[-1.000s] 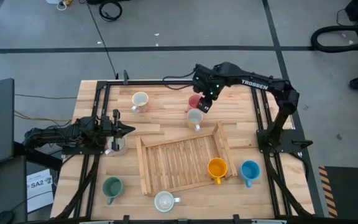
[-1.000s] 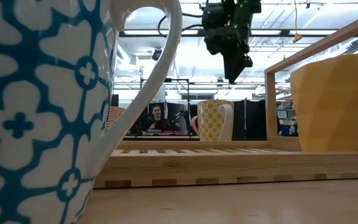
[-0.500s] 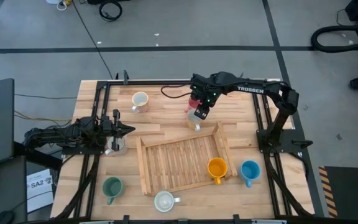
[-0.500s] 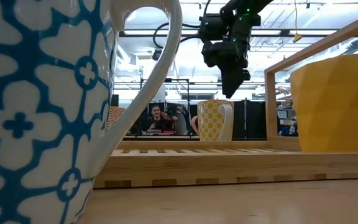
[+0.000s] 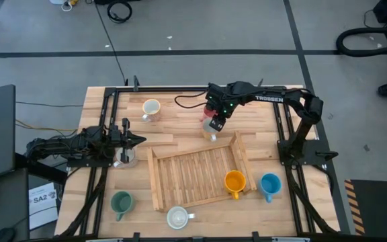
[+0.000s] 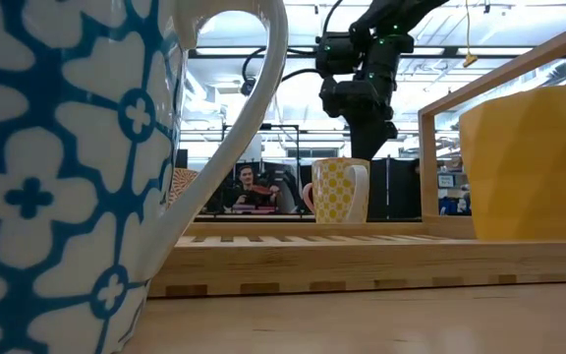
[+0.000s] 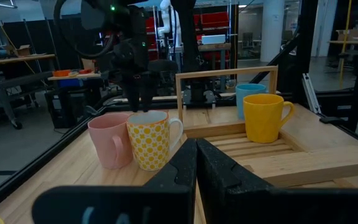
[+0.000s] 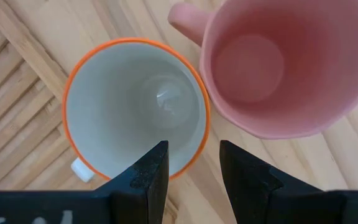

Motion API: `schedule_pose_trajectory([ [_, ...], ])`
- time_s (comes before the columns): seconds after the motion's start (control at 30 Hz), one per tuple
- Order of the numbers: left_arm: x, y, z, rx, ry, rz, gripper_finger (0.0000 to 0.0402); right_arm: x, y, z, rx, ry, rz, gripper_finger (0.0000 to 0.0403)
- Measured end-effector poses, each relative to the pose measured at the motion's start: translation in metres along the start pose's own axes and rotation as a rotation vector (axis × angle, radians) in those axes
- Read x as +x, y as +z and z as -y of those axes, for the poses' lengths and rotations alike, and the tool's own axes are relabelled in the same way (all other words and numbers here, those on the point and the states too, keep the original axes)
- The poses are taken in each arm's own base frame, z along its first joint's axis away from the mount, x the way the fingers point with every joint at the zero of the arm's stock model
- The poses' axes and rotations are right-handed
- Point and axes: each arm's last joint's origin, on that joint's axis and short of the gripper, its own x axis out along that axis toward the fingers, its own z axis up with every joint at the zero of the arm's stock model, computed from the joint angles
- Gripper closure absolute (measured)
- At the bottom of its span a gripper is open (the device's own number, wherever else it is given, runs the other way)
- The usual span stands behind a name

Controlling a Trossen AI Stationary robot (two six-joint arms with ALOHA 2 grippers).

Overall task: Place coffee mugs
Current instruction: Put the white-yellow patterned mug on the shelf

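A yellow-patterned mug with a white inside (image 8: 135, 112) (image 7: 151, 140) stands upright on the table beside a pink mug (image 8: 278, 62) (image 7: 109, 140), behind the wooden rack (image 5: 193, 175). My right gripper (image 8: 191, 168) (image 5: 215, 119) hangs open just above the patterned mug, pointing steeply down. One finger is over the mug's inside, the other over the gap between the two mugs, and I see no touch. My left gripper (image 7: 196, 162) (image 5: 136, 140) waits shut at the table's left side.
Other mugs stand about: cream (image 5: 151, 107) at the far left, pale grey (image 5: 125, 158) under the left arm, dark green (image 5: 120, 202) and white (image 5: 177, 216) near the front edge. An orange one (image 5: 234, 181) is in the rack's corner, with a blue one (image 5: 270, 183) beside it.
My right gripper has come down toward the yellow-patterned mug and a little toward the table's near edge. It has stayed open and steeply tipped. No mug has moved.
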Motion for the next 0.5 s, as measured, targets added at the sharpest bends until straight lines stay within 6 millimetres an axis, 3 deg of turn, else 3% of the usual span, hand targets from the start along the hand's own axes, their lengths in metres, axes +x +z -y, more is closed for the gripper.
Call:
schedule_pose_trajectory([
  [0.5, 0.0000, 0.0000, 0.0000, 0.000, 0.000, 0.000, 0.0388, 0.0001, -0.0002, 0.0002, -0.001, -0.001, -0.002, 0.0254],
])
